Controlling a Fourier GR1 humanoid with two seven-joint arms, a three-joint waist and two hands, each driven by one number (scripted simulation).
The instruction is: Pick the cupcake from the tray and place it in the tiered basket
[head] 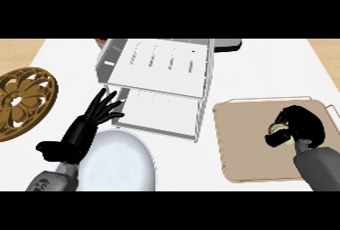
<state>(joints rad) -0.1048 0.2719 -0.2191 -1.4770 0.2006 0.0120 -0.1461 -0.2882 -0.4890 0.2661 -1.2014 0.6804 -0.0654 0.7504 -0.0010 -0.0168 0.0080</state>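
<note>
Right hand (302,126): positioned over the tray (246,134), toward the tray's right side. Fingers and thumb are curled around the cupcake (277,130), which shows as a small pale shape at the left edge of the hand. Most of the cupcake is hidden by the hand. Whether the cupcake is resting on the tray or lifted clear of it cannot be determined. The grey forearm runs from the hand down across the tray's lower right corner.

Tray: flat, tan, with a pale rim, lying on the white counter (266,67) just to the right of the tiered basket (159,85).

Tiered basket: white, two levels visible, the upper shelf slotted. It is apart from the tray.

Left hand (100,112): on the far side of the basket from the tray, fingers straight and spread, tips pointing up toward the basket's lower left corner and appearing just at its edge. It holds nothing.

White plate (126,166): left of the tray, below the basket, partly overlapped by the left forearm.

Brown ornamental trivet (23,103): well left of the tray, beyond the left hand.
</note>
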